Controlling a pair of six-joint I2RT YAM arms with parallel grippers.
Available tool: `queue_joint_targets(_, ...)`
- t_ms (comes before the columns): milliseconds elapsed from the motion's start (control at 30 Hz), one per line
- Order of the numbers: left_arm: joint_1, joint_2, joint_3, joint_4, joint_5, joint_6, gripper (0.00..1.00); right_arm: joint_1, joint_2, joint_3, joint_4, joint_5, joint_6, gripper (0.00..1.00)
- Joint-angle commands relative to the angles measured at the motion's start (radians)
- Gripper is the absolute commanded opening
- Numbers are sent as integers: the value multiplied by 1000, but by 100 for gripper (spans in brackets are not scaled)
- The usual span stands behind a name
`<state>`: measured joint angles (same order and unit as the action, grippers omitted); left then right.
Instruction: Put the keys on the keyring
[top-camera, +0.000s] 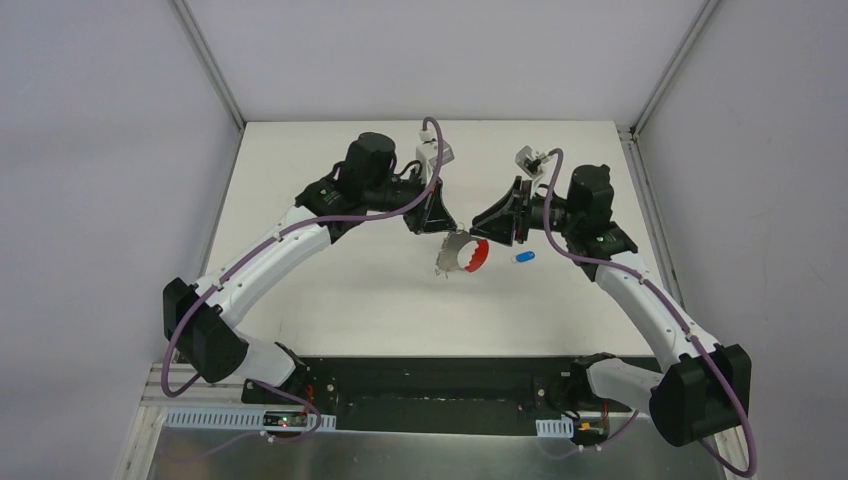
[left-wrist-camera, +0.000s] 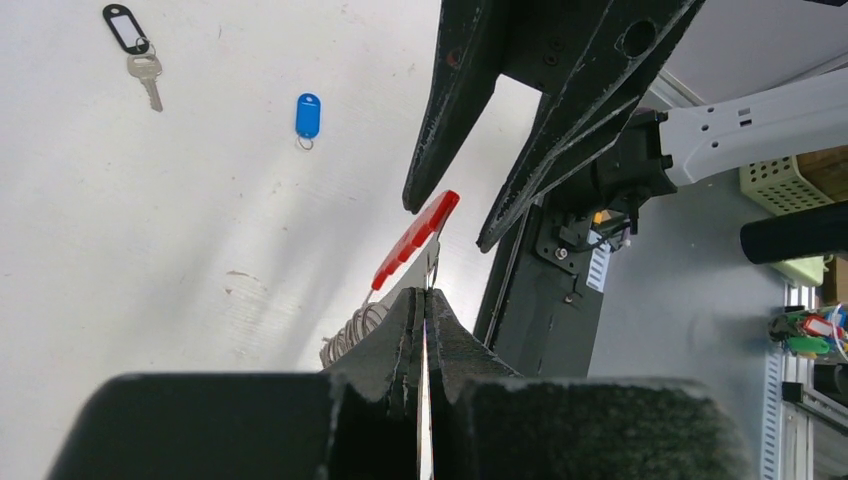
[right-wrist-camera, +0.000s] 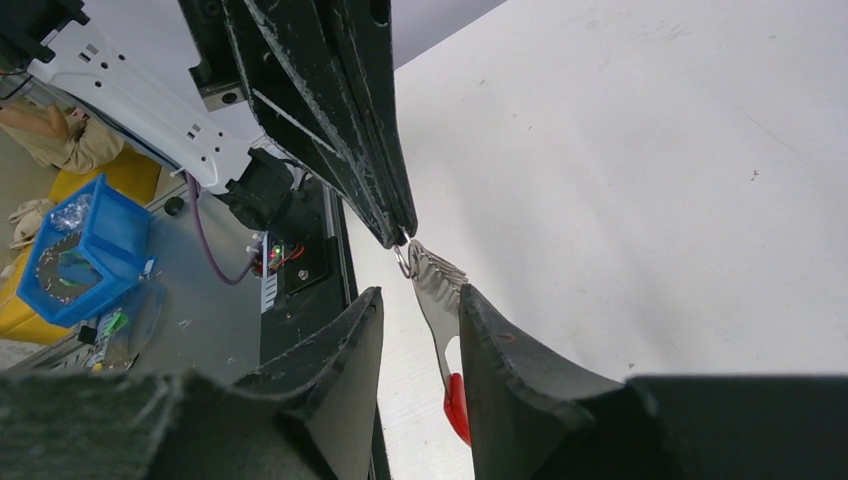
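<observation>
White table: only left wrist cam shows silver key.

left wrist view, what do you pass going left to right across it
silver key on a dark tag → blue key → keyring, red band up → pale green basket off the table
</observation>
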<state>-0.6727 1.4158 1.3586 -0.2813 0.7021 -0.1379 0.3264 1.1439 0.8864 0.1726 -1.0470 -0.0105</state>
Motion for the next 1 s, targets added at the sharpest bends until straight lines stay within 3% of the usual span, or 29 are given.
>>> queue_joint_targets(0, 2, -55, -4, 51, 15, -51, 0, -5, -19, -18, 57, -80, -25, 37)
queue_joint_targets(267, 1, -61, -3, 51, 22, -72, 0, 6, -13, -43, -29, -60, -165, 40)
queue_joint_targets(667, 1, -60, 4, 22, 1, -62, 0, 27, -11, -26, -82, -41, -223, 1)
queue_joint_targets(967, -6, 5, 129, -238, -137, 72, 0, 29, -23, 4, -116, 13, -232, 0)
